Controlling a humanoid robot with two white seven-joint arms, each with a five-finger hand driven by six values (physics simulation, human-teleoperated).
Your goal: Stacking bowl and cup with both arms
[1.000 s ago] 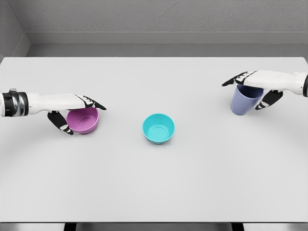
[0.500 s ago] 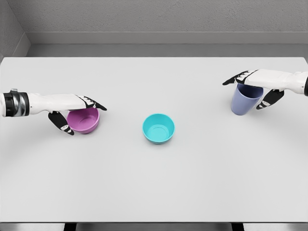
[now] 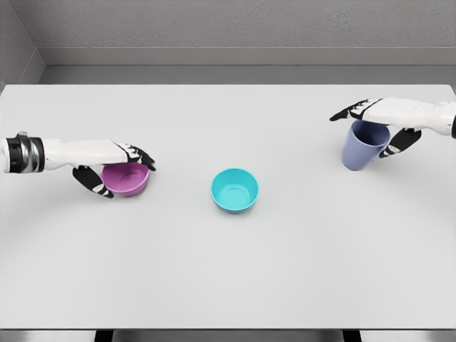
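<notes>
A purple bowl [image 3: 128,182] sits at the table's left, and my left hand [image 3: 125,177] is shut on it, fingers curled over its far rim and thumb under its near left side. At the far right a blue cup [image 3: 362,149] stands upright. My right hand [image 3: 360,135] is open around the cup, with the fingers reaching across its far rim and the thumb on its right wall. A teal bowl [image 3: 234,190] rests alone, mouth up, in the middle of the table.
The white table [image 3: 228,271] stretches wide in front of the bowls. A grey wall runs behind its far edge. The cup is close to the table's right edge.
My left fingers have curled tighter over the purple bowl, which has shifted slightly right. My right hand has risen a little at the cup. The teal bowl has not moved.
</notes>
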